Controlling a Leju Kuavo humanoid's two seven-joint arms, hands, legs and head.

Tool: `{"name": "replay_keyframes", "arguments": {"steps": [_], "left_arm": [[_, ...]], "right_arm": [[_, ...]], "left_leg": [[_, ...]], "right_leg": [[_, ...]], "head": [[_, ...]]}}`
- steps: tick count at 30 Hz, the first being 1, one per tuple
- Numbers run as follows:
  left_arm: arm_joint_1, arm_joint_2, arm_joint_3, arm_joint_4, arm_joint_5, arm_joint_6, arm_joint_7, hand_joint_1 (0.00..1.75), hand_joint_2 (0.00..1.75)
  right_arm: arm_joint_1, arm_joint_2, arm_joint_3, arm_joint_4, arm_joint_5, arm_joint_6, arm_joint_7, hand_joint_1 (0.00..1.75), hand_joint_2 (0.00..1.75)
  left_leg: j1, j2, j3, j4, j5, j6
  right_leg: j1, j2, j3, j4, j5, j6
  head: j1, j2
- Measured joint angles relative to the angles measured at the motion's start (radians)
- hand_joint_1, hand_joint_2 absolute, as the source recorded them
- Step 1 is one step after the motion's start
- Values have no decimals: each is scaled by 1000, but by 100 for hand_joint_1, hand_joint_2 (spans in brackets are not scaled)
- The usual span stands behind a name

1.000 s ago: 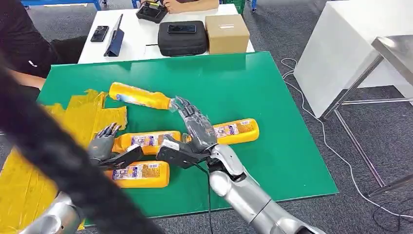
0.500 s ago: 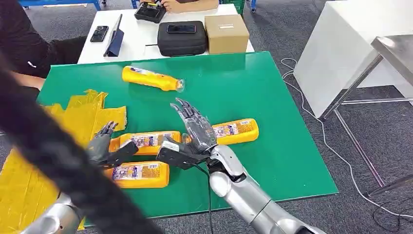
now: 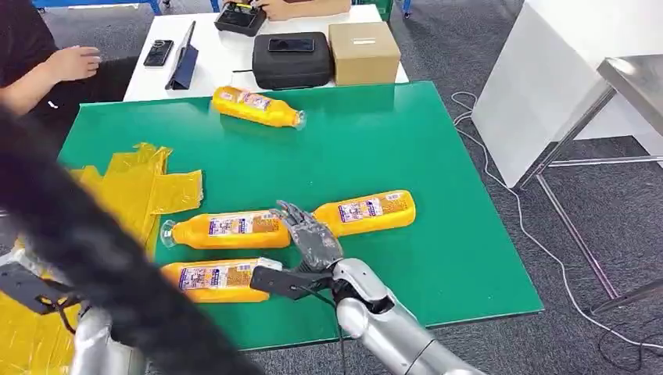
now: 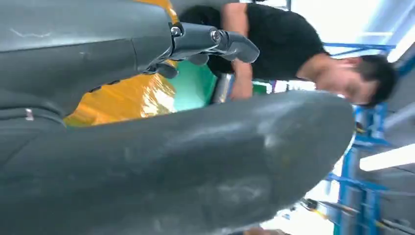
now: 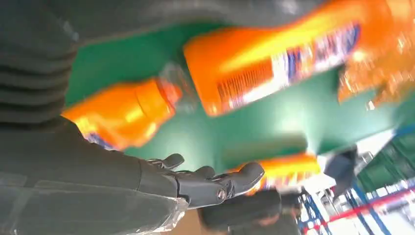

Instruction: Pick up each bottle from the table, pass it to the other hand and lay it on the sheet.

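Several yellow-orange bottles lie on the green table (image 3: 438, 156). One bottle (image 3: 258, 107) rests near the far edge, a second bottle (image 3: 223, 230) and a third bottle (image 3: 367, 211) lie mid-table, and the nearest bottle (image 3: 211, 280) is close to me. My right hand (image 3: 309, 238) hovers with fingers spread between the two middle bottles and holds nothing; the right wrist view shows its fingers (image 5: 215, 183) apart near a bottle (image 5: 274, 58). My left hand (image 4: 210, 41) is pulled back at the lower left, empty, fingers extended. The crumpled yellow sheet (image 3: 133, 187) covers the table's left side.
A dark blurred strap (image 3: 102, 258) crosses the lower left of the head view. Beyond the green table a white table carries a black case (image 3: 292, 60), a cardboard box (image 3: 363, 53) and a phone (image 3: 159, 53). A person's hand (image 3: 74, 62) is at upper left.
The far bottle has left my right hand's fingertips and moved away toward the table's far edge. My right hand lowered toward the table. My left hand withdrew to the lower left.
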Motion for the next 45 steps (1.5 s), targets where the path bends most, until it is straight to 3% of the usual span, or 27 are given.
{"name": "replay_keyframes", "arguments": {"steps": [9,15,24,45], "left_arm": [[74,-11,-43,-144,46,-17,4,0,0],[81,-13,-55,-158,47,-21,5,0,0],[81,-18,-65,-161,47,-19,6,0,0],[77,-29,-71,-162,49,-31,6,0,0]], "right_arm": [[43,12,53,23,85,32,62,0,175],[51,21,70,34,105,23,74,0,175],[50,49,119,33,252,-31,140,0,175],[22,120,164,103,338,-37,191,0,175]], "left_leg": [[0,0,1,0,0,0],[0,0,1,0,0,0],[0,0,1,0,0,0],[0,0,1,0,0,0]], "right_leg": [[0,0,1,0,0,0],[0,0,1,0,0,0],[0,0,1,0,0,0],[0,0,1,0,0,0]], "head": [[0,0],[0,0],[0,0],[0,0]]}}
